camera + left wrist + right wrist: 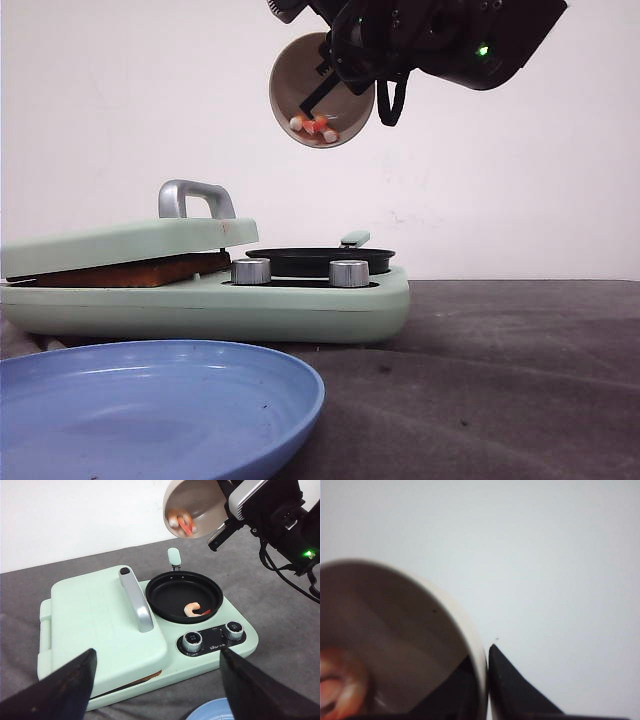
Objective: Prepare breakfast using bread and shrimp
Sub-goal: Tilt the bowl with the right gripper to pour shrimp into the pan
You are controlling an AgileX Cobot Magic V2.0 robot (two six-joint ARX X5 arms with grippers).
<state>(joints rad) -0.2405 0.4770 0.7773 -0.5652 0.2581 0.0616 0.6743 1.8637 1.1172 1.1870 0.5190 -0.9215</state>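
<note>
Your right gripper is clamped on the rim of the beige bowl, tipped on its side with its mouth facing down toward the black pan; shrimp sit at its lower lip. One curled shrimp piece lies in the pan below the gripper, and the bread sits under the green lid. Your left gripper is spread wide and empty; the panel lettering is too small to read.

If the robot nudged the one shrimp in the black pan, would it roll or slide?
The shrimp looks curled and flattish, so probably sliding, not rolling. The pan looks smooth and glossy, which likely helps. It seems small and light.
</note>
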